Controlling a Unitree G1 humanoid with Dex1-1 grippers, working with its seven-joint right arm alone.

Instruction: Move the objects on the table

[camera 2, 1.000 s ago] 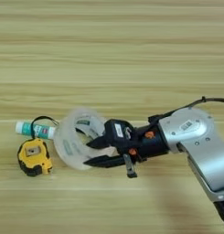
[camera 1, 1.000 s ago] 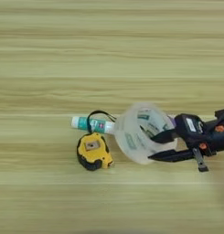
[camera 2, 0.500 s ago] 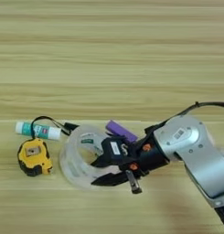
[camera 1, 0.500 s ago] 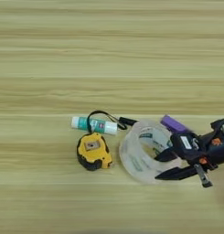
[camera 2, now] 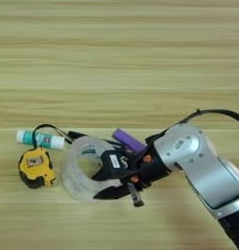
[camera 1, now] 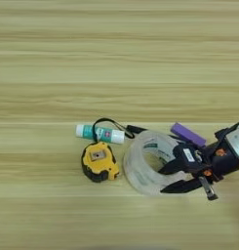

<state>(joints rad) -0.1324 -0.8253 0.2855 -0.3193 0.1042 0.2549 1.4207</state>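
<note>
- The right end effector (camera 2: 109,183) comes in from the right edge at the near side of the tabletop (camera 1: 116,53). Its two black fingers are nearly shut and straddle the right wall of the tape roll (camera 1: 148,168): the upper finger reaches into the hole, the lower runs along the outside near edge. I judge it to be grasping the roll.
- The roll lies flat just left of the end effector, its open centre facing up, so any move turns on that right wall pinched between the fingers; dragging it left would push it into its neighbours.
- The tape measure (camera 1: 98,161) sits just beside the roll's left side, close to touching.
- A little farther back, the glue stick (camera 1: 100,133) lies with its long axis left to right, just behind the tape measure, with a black loop over it.
- The pen (camera 1: 132,130) shows as a thin dark tip near the roll's far rim.
- The purple cylinder (camera 2: 129,140) lies slanted at the roll's far right, just behind the fingers.
- Beyond these, only bare wood grain shows.
</note>
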